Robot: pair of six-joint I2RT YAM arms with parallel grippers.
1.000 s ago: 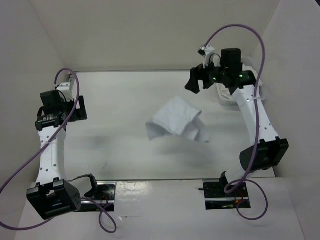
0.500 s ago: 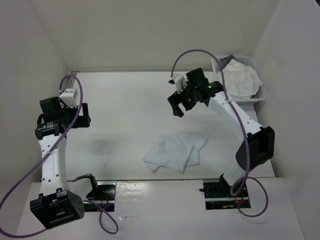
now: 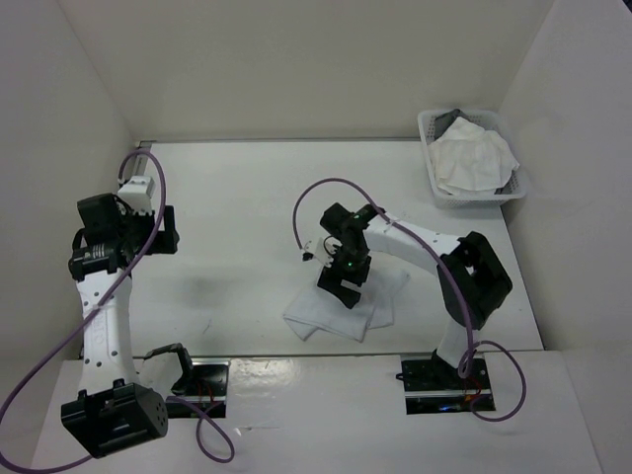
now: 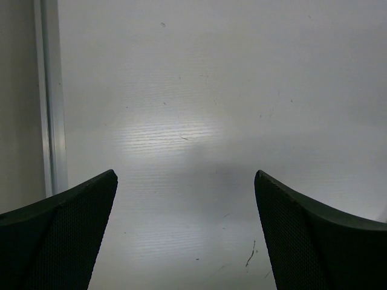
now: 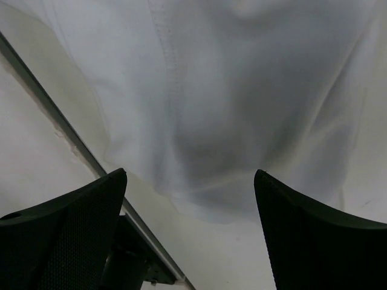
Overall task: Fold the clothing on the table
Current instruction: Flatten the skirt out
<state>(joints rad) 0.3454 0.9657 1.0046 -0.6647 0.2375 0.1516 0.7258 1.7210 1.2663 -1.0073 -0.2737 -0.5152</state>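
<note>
My right jaws are spread wide, nothing between them: in the right wrist view the two dark fingers (image 5: 60, 241) stand at the bottom corners with the clothing (image 5: 242, 90) lying under the gap, a stitched hem running down its left part. I cannot tell whether the fingertips touch the fabric. From the top view, the right arm (image 3: 415, 237) reaches in low over the clothing (image 3: 314, 314), which lies rumpled and partly doubled on the table (image 3: 237, 207), right of centre and close to the near edge.

My left jaws are also spread, empty; their fingers (image 4: 54, 241) frame bare table (image 4: 211, 90), with the metal edge rail (image 4: 51, 90) running along the left. The left arm (image 3: 104, 296) stands at the left side, well apart from the clothing.

In the far right corner sits a white lattice basket (image 3: 431, 158) holding crumpled white cloth (image 3: 474, 158).
</note>
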